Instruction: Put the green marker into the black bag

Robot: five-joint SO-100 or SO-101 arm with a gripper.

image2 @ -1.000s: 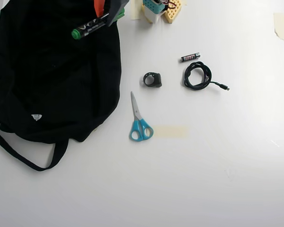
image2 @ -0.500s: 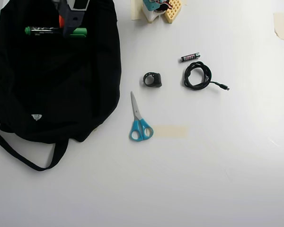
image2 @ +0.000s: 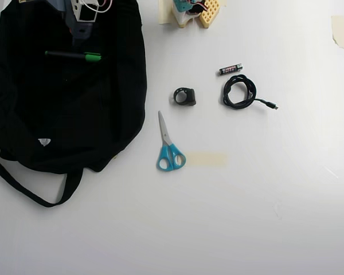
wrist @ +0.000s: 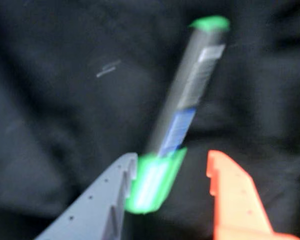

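The green marker (image2: pixel 74 55) lies flat across the upper part of the black bag (image2: pixel 63 114) in the overhead view, its green cap to the right. My gripper (image2: pixel 80 34) hovers just above it in the picture, near the bag's top edge. In the blurred wrist view the marker (wrist: pixel 190 95) stretches away over the black cloth of the bag (wrist: pixel 50 100). Its green cap sits beside the grey finger (wrist: pixel 115 190), well apart from the orange finger (wrist: pixel 235 195). My gripper (wrist: pixel 172 162) is open, with the jaws wide and not clamping the marker.
On the white table to the right of the bag lie blue-handled scissors (image2: pixel 169 146), a small black ring-shaped piece (image2: pixel 185 96), a battery (image2: pixel 230 69) and a coiled black cable (image2: pixel 239 91). A tape strip (image2: pixel 206 158) is stuck by the scissors. The arm's base (image2: pixel 192 11) stands at the top edge.
The gripper carried the marker left over the bag, then opened. The marker now lies lower on the cloth, free of the fingers, and the gripper has come down lower over the bag.
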